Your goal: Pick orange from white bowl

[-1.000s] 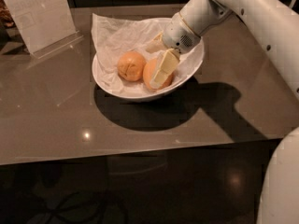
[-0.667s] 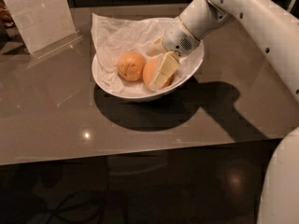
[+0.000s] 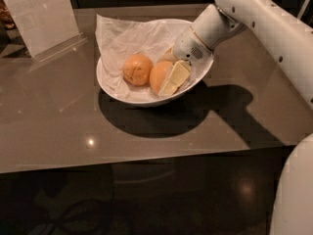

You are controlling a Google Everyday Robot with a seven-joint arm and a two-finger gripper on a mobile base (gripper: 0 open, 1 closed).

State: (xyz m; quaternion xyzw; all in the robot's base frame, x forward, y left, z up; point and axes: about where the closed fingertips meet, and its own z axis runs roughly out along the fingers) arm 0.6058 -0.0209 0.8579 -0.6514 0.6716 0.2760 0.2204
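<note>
The white bowl (image 3: 200, 77), lined with crumpled white paper, stands on the table and holds two oranges. The smooth pale orange (image 3: 156, 76) lies right of centre in the bowl. The darker, dimpled orange (image 3: 137, 69) lies to its left. My gripper (image 3: 165, 75) reaches down into the bowl from the right and is wide open around the smooth orange. One cream finger (image 3: 175, 78) lies against the orange's front right side. The other finger is mostly hidden behind the orange. The orange rests low in the bowl.
The bowl stands on a glossy grey-brown table (image 3: 73, 126). A clear sign holder (image 3: 41, 16) stands at the back left. My white arm (image 3: 264, 28) spans the right side above the table. The table's front edge (image 3: 146, 161) runs across the middle.
</note>
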